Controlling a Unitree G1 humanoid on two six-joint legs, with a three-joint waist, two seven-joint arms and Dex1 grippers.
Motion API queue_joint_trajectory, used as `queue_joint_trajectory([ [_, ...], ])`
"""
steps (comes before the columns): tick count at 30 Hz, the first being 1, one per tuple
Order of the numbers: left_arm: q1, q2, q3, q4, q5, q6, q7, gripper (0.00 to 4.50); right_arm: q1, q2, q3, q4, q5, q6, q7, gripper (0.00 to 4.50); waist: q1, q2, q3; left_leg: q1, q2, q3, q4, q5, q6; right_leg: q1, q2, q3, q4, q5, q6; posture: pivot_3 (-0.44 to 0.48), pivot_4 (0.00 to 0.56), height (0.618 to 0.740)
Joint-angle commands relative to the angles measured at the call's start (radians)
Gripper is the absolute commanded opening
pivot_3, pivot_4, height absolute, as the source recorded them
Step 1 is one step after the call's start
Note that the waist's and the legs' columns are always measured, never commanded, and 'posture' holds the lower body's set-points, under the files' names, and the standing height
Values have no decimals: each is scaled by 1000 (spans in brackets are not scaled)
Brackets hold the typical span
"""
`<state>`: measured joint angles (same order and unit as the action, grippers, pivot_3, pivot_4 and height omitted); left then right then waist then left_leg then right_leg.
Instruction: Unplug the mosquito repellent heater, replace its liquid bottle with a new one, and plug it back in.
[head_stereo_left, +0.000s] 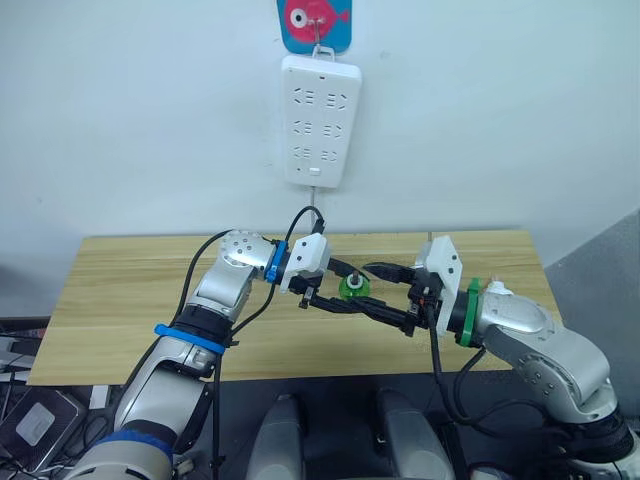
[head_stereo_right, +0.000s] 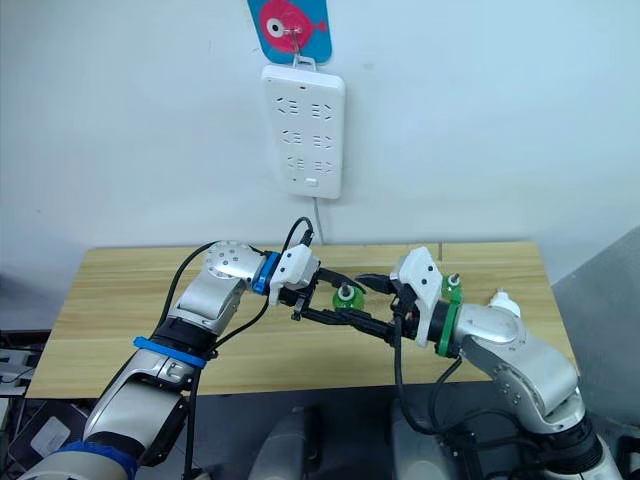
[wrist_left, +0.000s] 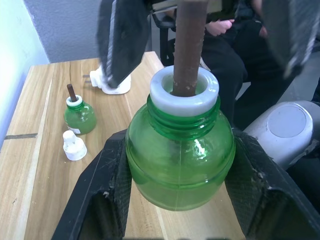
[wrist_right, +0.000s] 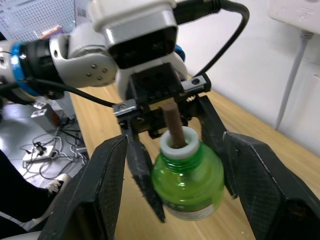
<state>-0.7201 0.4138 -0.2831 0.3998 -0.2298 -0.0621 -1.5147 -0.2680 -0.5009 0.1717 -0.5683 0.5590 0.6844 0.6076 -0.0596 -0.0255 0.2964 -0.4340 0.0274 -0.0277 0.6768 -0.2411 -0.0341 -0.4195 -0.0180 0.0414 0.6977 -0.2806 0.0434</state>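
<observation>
My left claw (wrist_left: 175, 200) is clamping the squat translucent green bottle (wrist_left: 180, 155) tightly; my right claw (wrist_right: 175, 190) is spreading wide around it, risking knocking it loose while closing.

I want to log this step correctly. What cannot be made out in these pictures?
- Old or new: the held bottle in the left tool and the table bottle look alike, and both are uncapped.
- Heater: in the left wrist view it is partly behind a finger of the right tool, and its face is hidden.
- Cap: whose it is.
</observation>
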Motion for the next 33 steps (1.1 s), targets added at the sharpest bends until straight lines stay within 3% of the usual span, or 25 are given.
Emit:
queue_joint_trajectory([
  [1, -5, -12, 21, -46, -33, 29, 7, 2251, -19, 20, 27, 4, -44, -45, -2, 3185, 0, 0, 0, 0, 0, 0, 0, 0, 0, 0, 0, 0, 0, 0, 0, -97, 246, 740],
  [3, -6, -15, 21, -49, -34, 38, 8, 2251, -22, 21, 38, 14, -67, -62, 6, 3185, 0, 0, 0, 0, 0, 0, 0, 0, 0, 0, 0, 0, 0, 0, 0, -96, 249, 740],
  [5, -8, -17, 22, -49, -34, 41, 9, 2251, -22, 20, 43, 20, -82, -73, 15, 2806, 0, 0, 0, 0, 0, 0, 0, 0, 0, 0, 0, 0, 0, 0, 0, -94, 252, 740],
  [11, -4, -17, 23, -55, -35, 44, 12, 2251, -20, 24, 41, 22, -85, -87, 30, 864, 0, 0, 0, 0, 0, 0, 0, 0, 0, 0, 0, 0, 0, 0, 0, -93, 252, 740],
  [19, -19, -43, 61, -36, -48, 43, 71, 2251, -14, 62, -37, -1, -15, -59, 3, 853, 0, 0, 0, 0, 0, 0, 0, 0, 0, 0, 0, 0, 0, 0, 0, -97, 251, 740],
  [26, 7, -66, 115, -110, -102, 95, 134, 4477, 4, 162, -291, 0, 211, 99, -184, 853, 0, 0, 0, 0, 1, -1, 0, 0, 0, 0, -1, 0, 0, 0, 0, -104, 253, 740],
  [33, 94, -213, 188, -218, -42, -47, 464, 4500, -21, 315, -546, 74, 745, 176, -622, 853, -1, 0, 0, 0, 1, -1, 0, 0, 0, 0, -2, 0, 0, 0, 0, -117, 256, 740],
])
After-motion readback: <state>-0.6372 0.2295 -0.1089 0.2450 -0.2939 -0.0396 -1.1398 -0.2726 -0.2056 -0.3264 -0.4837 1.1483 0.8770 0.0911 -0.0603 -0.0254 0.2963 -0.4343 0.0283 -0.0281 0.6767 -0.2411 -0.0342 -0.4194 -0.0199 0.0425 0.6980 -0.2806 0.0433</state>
